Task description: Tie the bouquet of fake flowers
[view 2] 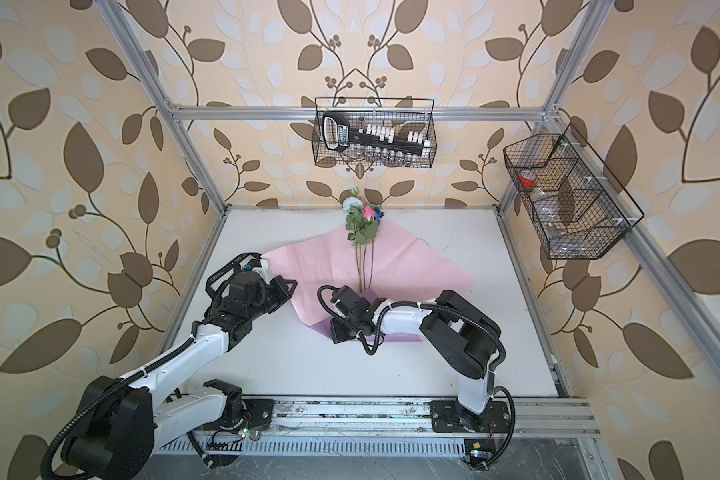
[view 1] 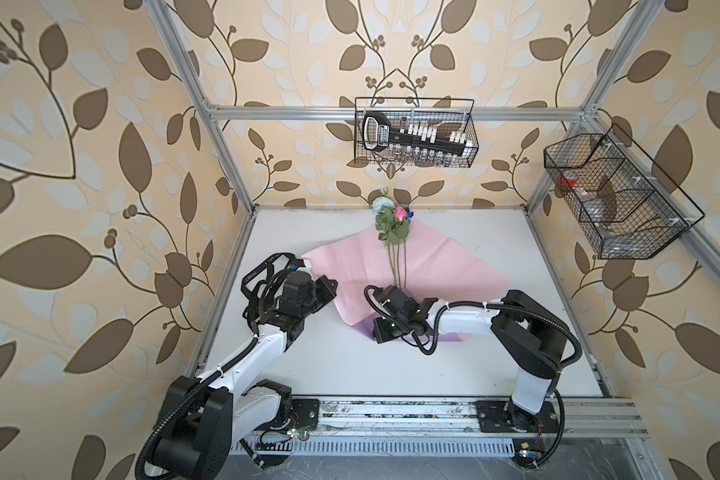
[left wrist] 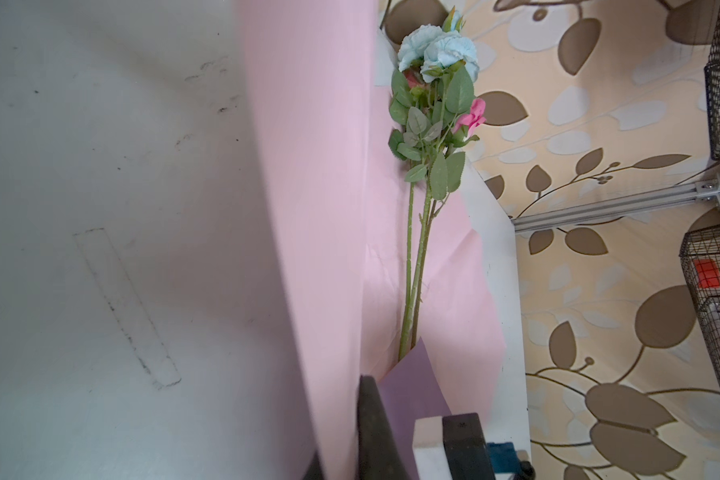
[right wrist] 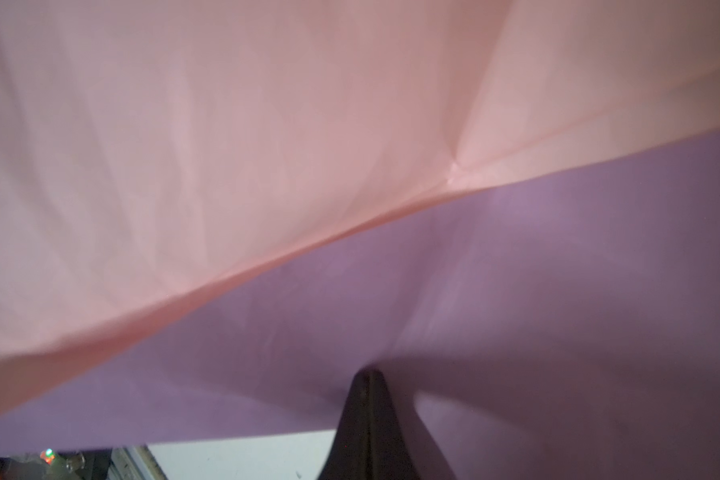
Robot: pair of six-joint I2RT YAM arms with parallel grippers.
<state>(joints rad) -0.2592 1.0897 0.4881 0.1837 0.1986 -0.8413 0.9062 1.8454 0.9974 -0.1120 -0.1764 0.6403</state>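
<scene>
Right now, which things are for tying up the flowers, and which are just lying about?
For the job: fake flowers; pink and lilac wrapping paper; black ribbon on the table by the left arm; left pincer and right pincer, both shut on the paper.
Just lying about: back wire basket with its black tool; side wire basket with something red inside.

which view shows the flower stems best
The left wrist view: the green stems show close and unobstructed down to the lilac fold. Both top views show them small; the right wrist view shows only wrapping paper.
</scene>
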